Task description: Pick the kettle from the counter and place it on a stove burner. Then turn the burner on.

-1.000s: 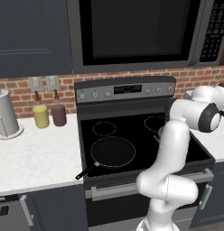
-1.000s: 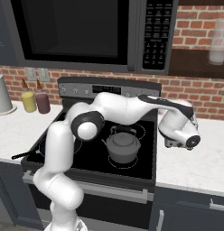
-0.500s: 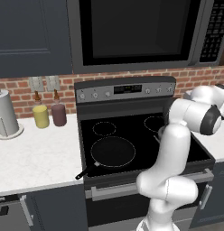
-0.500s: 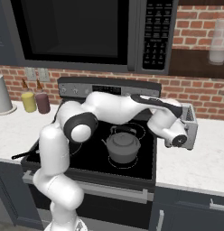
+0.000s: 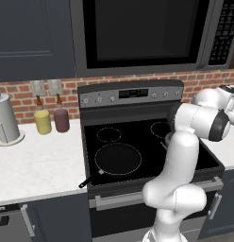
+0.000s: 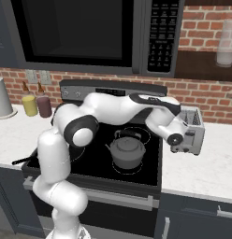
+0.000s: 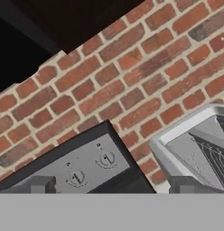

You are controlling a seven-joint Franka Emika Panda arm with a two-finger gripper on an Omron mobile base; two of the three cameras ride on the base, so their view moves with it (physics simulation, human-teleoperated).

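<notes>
**Ana:** Right base view first: where's the kettle [image 6: 127,150]?

**Ben:** On the black glass cooktop [image 6: 94,156], upright, sitting on the stove burner [image 6: 132,168] at the front right. Its arched handle is up and its spout points left. Nothing is touching it.

**Ana:** And the gripper [image 6: 176,140]?

**Ben:** Off to the right of the kettle, well apart from it, hanging in front of the toaster [image 6: 192,129] that stands on the white tabletop [image 6: 202,170].

**Ana:** Are the jaws open?

**Ben:** In the hand view the two dark fingertips [image 7: 38,186] sit far apart near the bottom edge, so the jaws are spread wide with nothing between them.

**Ana:** What lies ahead of the hand?

**Ben:** The brick wall [image 7: 132,76], the end of the stove's control panel [image 7: 82,167] with two knobs [image 7: 106,158], and the toaster's top [image 7: 199,151] on the right.

**Ana:** Anything on the left side?

**Ben:** Left base view shows a yellow bottle [image 5: 43,119] and a maroon bottle [image 5: 61,117] by the wall, beside a pale grey cylinder [image 5: 5,122].
</notes>
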